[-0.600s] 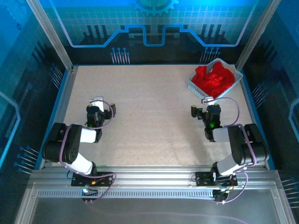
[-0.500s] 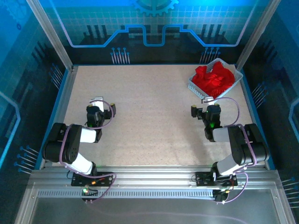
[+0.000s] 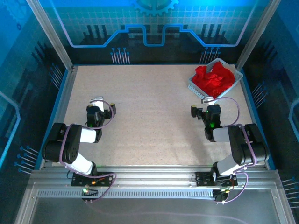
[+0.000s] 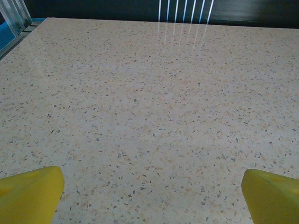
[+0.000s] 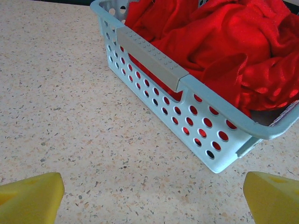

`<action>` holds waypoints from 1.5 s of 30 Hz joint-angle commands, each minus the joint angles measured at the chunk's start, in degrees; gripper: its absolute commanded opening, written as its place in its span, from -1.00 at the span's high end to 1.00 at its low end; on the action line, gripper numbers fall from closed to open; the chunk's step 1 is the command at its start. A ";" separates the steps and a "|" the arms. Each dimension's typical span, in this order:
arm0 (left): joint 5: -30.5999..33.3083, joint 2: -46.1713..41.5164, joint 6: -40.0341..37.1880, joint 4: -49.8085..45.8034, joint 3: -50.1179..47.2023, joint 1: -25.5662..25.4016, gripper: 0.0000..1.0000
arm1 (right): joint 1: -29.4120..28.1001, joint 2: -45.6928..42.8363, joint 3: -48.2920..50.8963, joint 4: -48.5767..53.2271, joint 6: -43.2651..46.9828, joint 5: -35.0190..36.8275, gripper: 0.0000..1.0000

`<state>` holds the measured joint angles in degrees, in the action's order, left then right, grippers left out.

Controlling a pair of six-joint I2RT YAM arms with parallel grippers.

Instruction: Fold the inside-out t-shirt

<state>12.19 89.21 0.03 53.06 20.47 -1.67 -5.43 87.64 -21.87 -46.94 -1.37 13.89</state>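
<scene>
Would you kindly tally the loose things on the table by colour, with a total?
Red: 1, the t-shirt
Light blue: 1, the basket
Total: 2

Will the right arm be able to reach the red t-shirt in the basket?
Probably yes: the right gripper is open, facing the basket, and the red t-shirt lies heaped inside with nothing over it.

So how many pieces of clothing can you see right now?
1: the red t-shirt, bunched up inside the light blue basket at the far right corner of the table. It is crumpled, so another piece could be hidden underneath.
</scene>
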 commanded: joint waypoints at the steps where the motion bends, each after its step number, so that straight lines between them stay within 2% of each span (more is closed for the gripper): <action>1: -0.16 0.16 0.23 1.83 0.63 -0.20 -0.98 | 0.69 -1.15 -1.05 -0.58 -0.76 -0.26 -1.00; 28: -0.26 0.09 0.24 1.83 0.65 -0.17 -0.98 | 0.69 -1.24 -1.03 -0.59 -0.46 -0.69 -1.00; 31: -3.41 -1.98 -1.18 6.47 -2.69 -0.38 -0.98 | -0.24 -2.65 -2.38 3.02 2.34 -5.02 -1.00; 33: -1.80 -6.23 -2.26 8.81 -5.68 -1.67 -0.98 | -0.71 -4.65 -0.88 1.99 2.61 -3.64 -1.00; 37: 1.50 -16.83 -5.14 1.52 -6.23 -5.20 -0.98 | -5.55 -11.83 -2.51 10.02 7.25 0.07 -1.00; 39: 2.18 -23.12 -4.04 -6.69 -4.34 -6.68 -0.98 | -7.79 -16.41 -2.68 11.75 8.37 0.92 -1.00; 45: 3.05 -35.76 11.11 -30.98 5.42 -7.75 -0.98 | -9.04 -30.22 -9.63 28.67 2.43 -3.65 -1.00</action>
<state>13.54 56.88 2.96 35.81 21.39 -9.19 -13.56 62.57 -27.38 -27.79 3.46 11.97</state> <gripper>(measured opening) 0.990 0.998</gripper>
